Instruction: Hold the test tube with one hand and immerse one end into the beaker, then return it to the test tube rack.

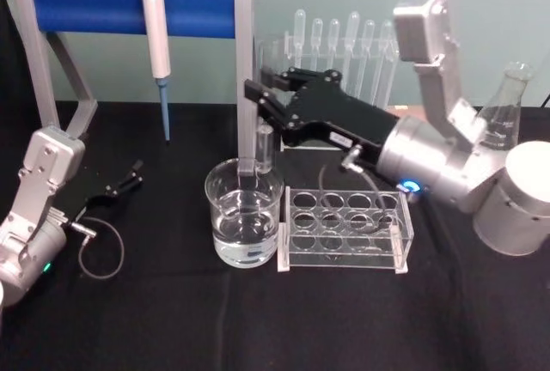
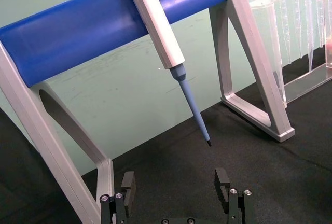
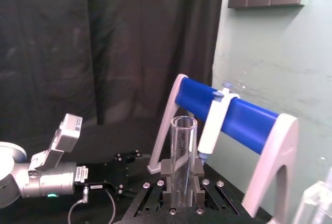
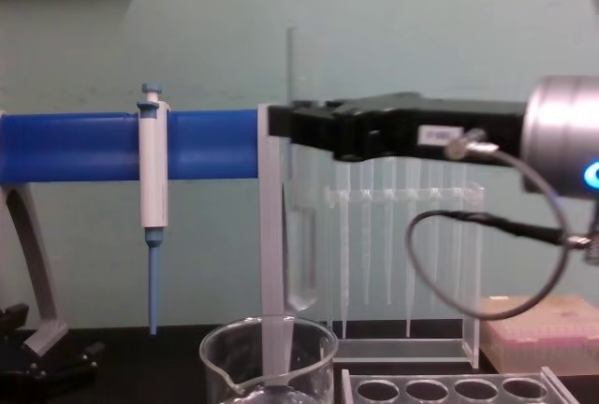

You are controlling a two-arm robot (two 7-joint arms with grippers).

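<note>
Test tube [image 4: 301, 236]: held upright in the right gripper [image 3: 181, 185], whose fingers are clenched on its upper part, so the flared rim stands above them and the rounded bottom hangs below. Long axis vertical.

Governing relation: in the chest view the tube's bottom hangs above the mouth of the beaker [image 4: 271, 357], clear of the rim and somewhat toward the robot's right of its middle. The end is not yet immersed. The beaker holds clear liquid to roughly mid-height. Judgement: the coming move is a straight descent along the tube's own axis, with no tilt required.

Clearances: the grey post of the pipettor stand [image 1: 245, 62] rises just beside the tube, on the robot's left of it. The test tube rack [image 1: 284, 251] sits just beside the beaker on the robot's right, all visible holes vacant; the right arm is the nearer one for the return. The pipettor [image 1: 156, 36] hangs well apart on the blue bar.

Left gripper [image 1: 129, 173]: parked low at the table's left, fingers spread, grasping nothing.

Surface: black cloth, flat. Risk noted: glass meeting the beaker rim if the descent drifts sideways.
</note>
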